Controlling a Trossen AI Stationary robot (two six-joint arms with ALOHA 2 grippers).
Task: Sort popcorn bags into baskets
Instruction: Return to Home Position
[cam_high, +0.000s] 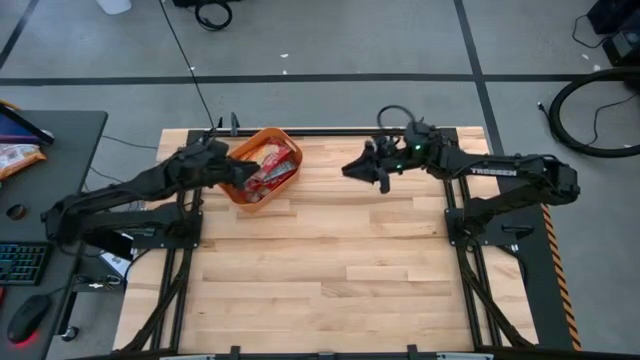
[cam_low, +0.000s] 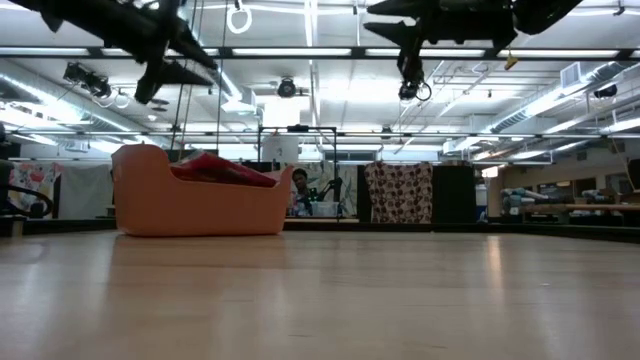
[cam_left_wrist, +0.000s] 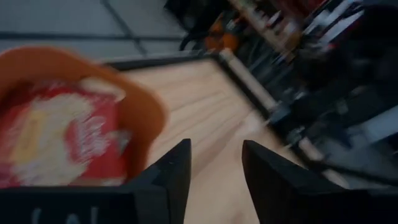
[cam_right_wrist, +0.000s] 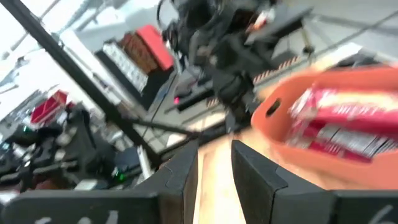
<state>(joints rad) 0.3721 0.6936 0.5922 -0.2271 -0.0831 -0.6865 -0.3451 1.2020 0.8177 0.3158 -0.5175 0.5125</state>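
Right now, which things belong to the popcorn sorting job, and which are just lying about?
Job: tub; bags inside it; left arm over it; right arm off to its right; both jaws open, empty.
Lying about: keyboard and mouse on the side desk; floor cable.

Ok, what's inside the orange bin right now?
Red popcorn bags lie piled in the orange bin, overlapping each other. The top ones cover those beneath, so I can't count them or see the bin's floor.
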